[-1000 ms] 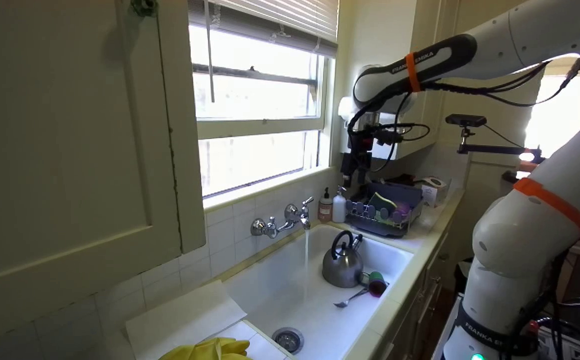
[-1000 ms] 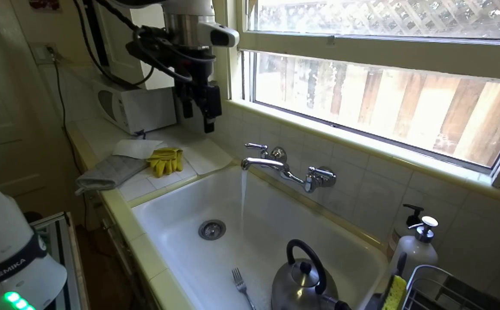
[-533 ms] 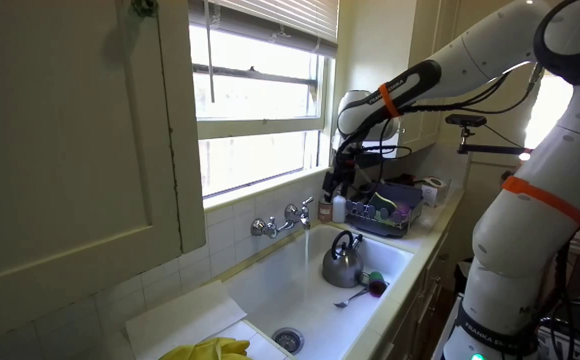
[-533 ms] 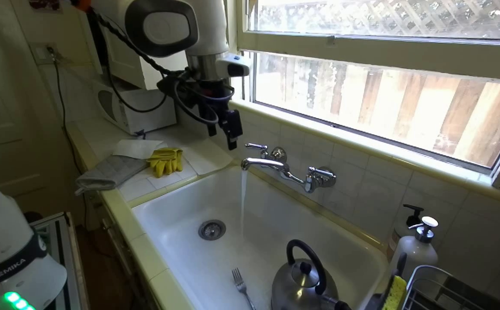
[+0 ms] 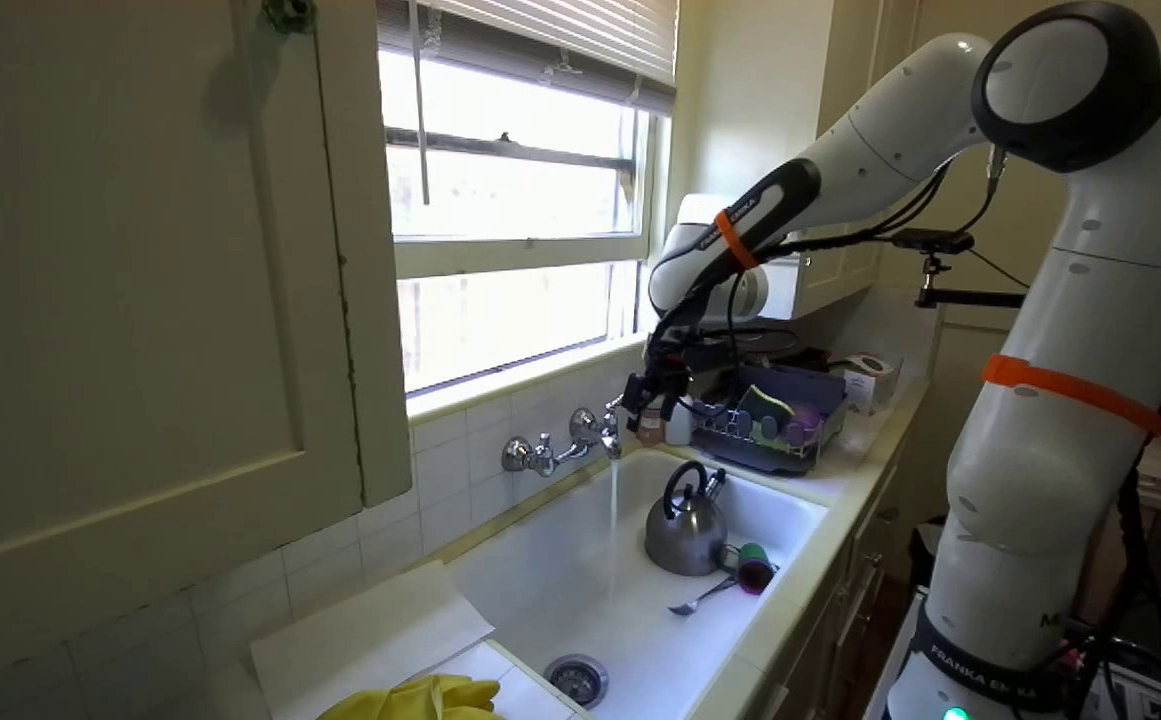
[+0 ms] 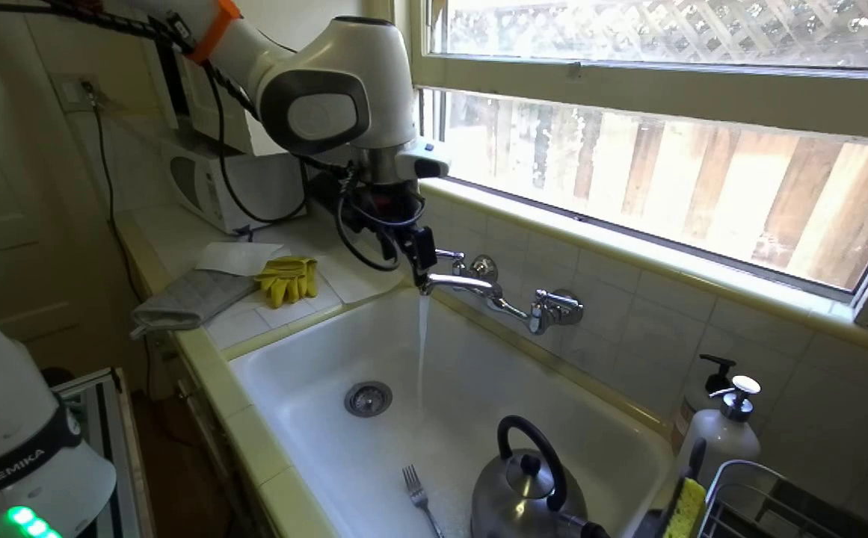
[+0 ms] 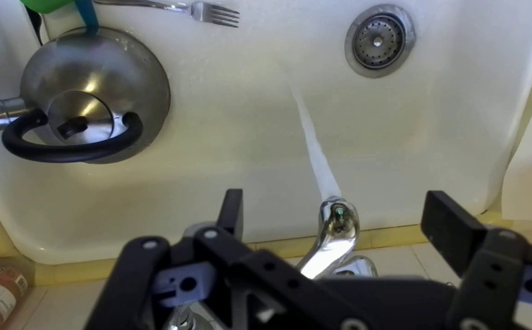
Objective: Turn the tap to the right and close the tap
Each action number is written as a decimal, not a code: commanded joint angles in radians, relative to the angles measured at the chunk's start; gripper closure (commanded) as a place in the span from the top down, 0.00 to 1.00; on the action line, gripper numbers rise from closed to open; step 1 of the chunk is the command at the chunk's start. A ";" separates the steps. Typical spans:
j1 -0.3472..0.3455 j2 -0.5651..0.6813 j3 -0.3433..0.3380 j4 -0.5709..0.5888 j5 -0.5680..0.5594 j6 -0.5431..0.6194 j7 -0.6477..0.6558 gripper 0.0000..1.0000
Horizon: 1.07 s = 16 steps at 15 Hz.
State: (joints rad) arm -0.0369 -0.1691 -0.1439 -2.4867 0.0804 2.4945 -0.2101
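Note:
The chrome tap (image 6: 471, 284) sticks out from the tiled wall over the white sink; it also shows in an exterior view (image 5: 608, 440). Water runs from its spout in a thin stream. One knob handle (image 6: 546, 306) shows in full; the other handle (image 6: 451, 256) is partly hidden behind my fingers. My gripper (image 6: 422, 258) is open, pointing down close beside the spout end and that handle. In the wrist view, the spout (image 7: 332, 243) lies between my gripper's spread fingers (image 7: 341, 213), nothing held. I cannot tell whether a finger touches the tap.
A steel kettle (image 5: 685, 535) and a fork (image 6: 419, 495) lie in the sink (image 6: 269, 426). Soap bottles (image 6: 721, 433) and a dish rack (image 5: 765, 430) stand at one end. Yellow gloves (image 6: 286, 280) lie at the other. The window sill (image 6: 628, 254) runs above the tap.
My arm has reached forward and down, bringing the open gripper from high above the counter to beside the spout end and handle. The water keeps running.

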 commanded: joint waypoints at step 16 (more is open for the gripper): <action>-0.020 0.323 0.075 0.218 0.068 0.109 0.078 1.00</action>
State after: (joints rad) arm -0.0413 0.1115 -0.0816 -2.3024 0.1468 2.5857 -0.1580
